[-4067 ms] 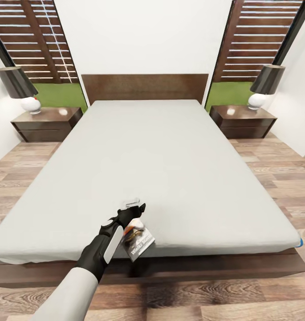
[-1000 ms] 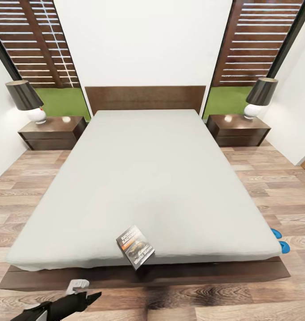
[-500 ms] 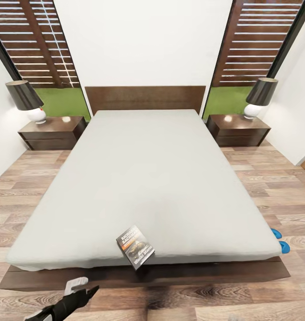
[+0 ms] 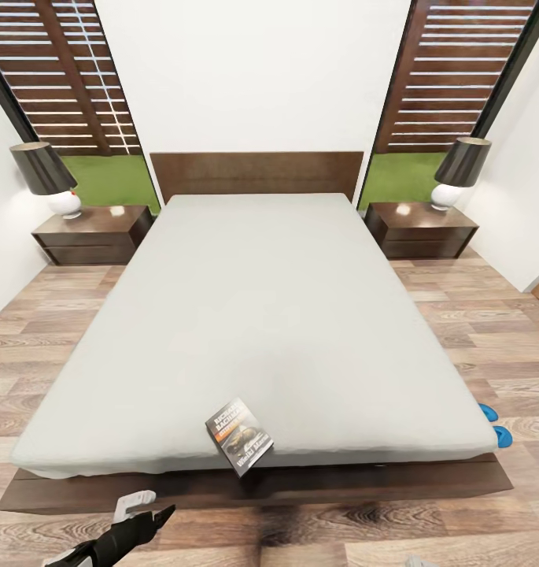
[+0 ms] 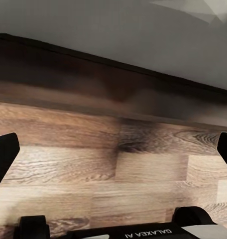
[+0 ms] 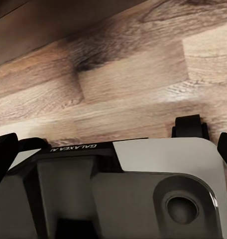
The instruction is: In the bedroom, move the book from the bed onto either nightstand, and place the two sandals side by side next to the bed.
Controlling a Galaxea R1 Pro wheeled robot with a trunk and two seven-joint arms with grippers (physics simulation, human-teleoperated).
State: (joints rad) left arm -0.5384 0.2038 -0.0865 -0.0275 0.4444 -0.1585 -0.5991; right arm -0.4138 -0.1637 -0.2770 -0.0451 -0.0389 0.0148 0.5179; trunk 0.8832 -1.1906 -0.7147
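Book (image 4: pixel 239 435) overhanging bed (image 4: pixel 253 315) foot edge; left hand (image 4: pixel 143 510) open, empty, near floor; right hand's state unclear

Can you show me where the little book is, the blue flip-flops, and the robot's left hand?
Small dark paperback book (image 4: pixel 239 435), head view, middle of its cover.
Bright blue flip-flop sandals (image 4: pixel 501 435), head view, the nearer sandal's tip.
Black left gripper (image 4: pixel 143 509), head view, between its fingertips.

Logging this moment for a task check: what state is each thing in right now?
book: lying flat on the bed, overhanging its foot edge, not held
sandals: on the floor by the bed's corner
left gripper: open, empty, low over the floor
nightstands: drawers closed, a lamp on each
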